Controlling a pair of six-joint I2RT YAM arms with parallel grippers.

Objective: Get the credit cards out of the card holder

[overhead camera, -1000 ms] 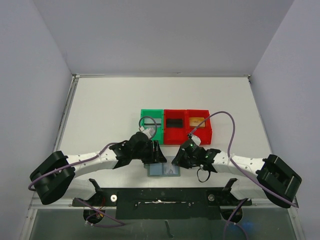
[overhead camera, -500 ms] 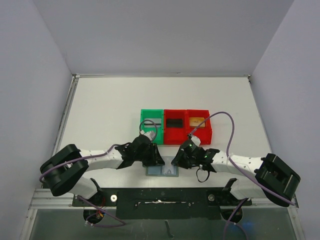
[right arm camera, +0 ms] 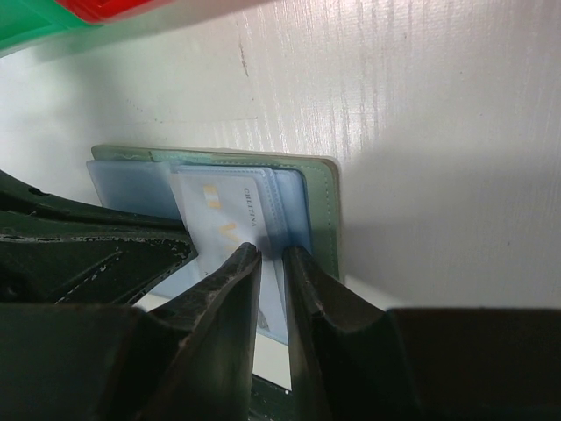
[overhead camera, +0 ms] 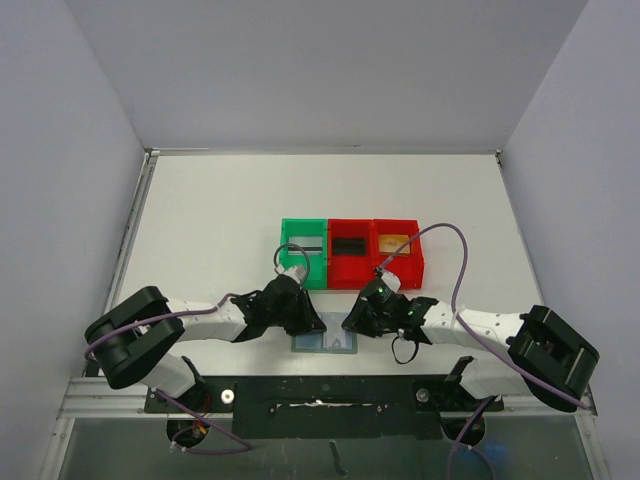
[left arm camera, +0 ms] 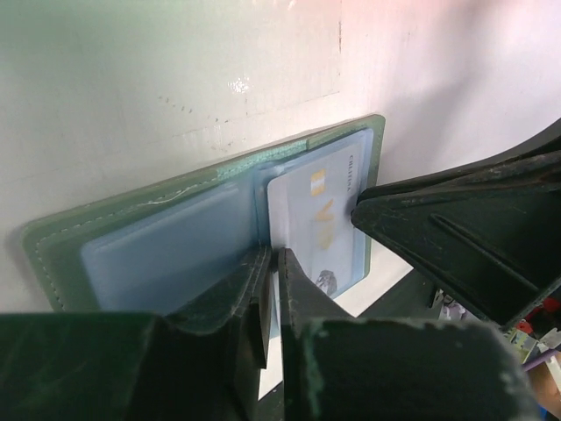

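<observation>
From above, the card holder is seen lying open on the table, at 6 o'clock from the row of bins. Both arms are stretched low and bent inward. The left gripper is set at the holder's 10 o'clock corner and the right gripper at its 2 o'clock corner.

In the left wrist view, the jaws are drawn to a thin slit over the holder's fold. Whether anything is pinched cannot be told. A credit card is seen in the 3 o'clock panel.

In the right wrist view, the fingers are narrowed over the card's 3 o'clock edge, which is not gripped between them.
</observation>
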